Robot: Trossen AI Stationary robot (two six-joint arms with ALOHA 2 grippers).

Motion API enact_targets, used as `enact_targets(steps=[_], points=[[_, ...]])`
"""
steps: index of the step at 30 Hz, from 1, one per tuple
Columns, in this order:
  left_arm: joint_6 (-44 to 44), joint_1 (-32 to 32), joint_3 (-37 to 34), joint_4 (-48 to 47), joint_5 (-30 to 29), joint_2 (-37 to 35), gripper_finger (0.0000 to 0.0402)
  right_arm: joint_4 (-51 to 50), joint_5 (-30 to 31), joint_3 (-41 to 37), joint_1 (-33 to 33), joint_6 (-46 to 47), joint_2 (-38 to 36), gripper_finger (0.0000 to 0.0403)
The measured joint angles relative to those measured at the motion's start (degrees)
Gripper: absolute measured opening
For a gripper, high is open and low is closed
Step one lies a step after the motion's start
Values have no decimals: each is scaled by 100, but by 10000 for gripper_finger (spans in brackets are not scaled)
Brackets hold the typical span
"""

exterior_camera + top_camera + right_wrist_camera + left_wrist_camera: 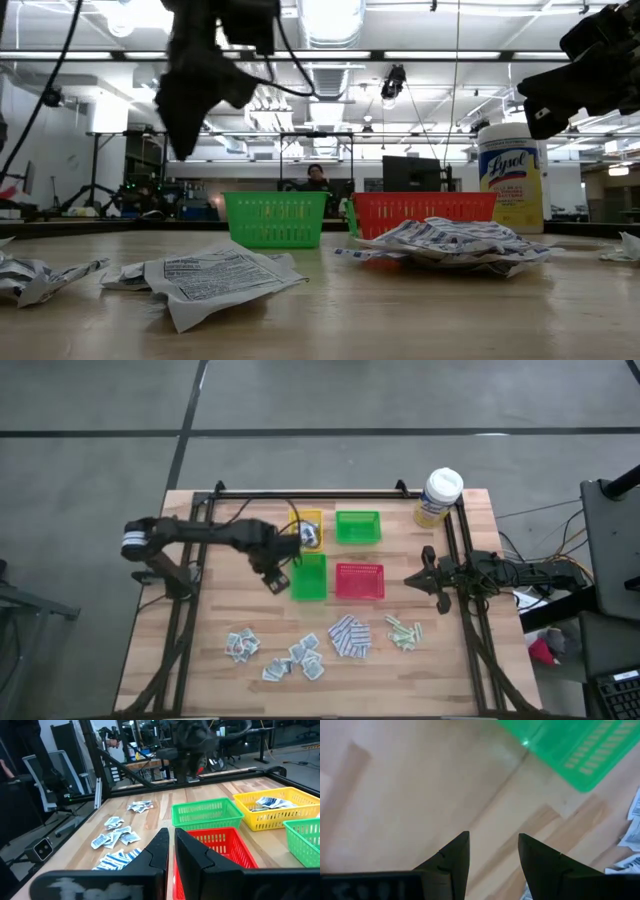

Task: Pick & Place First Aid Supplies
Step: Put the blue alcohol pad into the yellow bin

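High view shows the left gripper (277, 574) raised over bare wood just beside the nearer green tray (309, 577), on that tray's outer side, with the yellow tray (306, 528) just beyond it. Its fingers stand apart with nothing between them; the left wrist view confirms only table (395, 795) below the gap. The yellow tray already holds at least one blue-and-white pad (267, 803).

The remaining first aid supplies lie well apart from this gripper, toward the table's near edge: white-grey sachets (241, 645) almost straight below it in the high view, a second scatter of sachets (297, 659) beside those, the blue-and-white pads (349, 637) farther across, and the pale green strips (403, 631) nearest the right arm. The right gripper (421, 580) waits just past the red tray (359, 581), fingers closed and empty.

The step in hand looks like a reach back for the next packet. To do it well, I would pick one lying alone at the edge of the sachet group closest to the left gripper, not one overlapped by neighbours. The packets are thin and crinkled, so the fingers should straddle a raised fold or edge and come down until nearly touching the wood before closing; a flat packet may otherwise slip out or two may lift together. Which sachets overlap is hard to judge from above, so the wrist view should settle the choice on approach. Lift straight up and clear the tray walls.
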Motion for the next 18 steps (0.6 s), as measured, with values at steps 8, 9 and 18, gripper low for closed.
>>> enact_targets(steps=[8,9,18], points=[[-1191,-799,-1139,1164,561,-517,161,0,0,-2,0,0,0,28],[-1294,-902,-1226,1329,585,-564,161,0,0,0,0,0,0,28],[-1338,-1786,-1355,1894,492,-598,161,0,0,-1,-1,-1,0,28]])
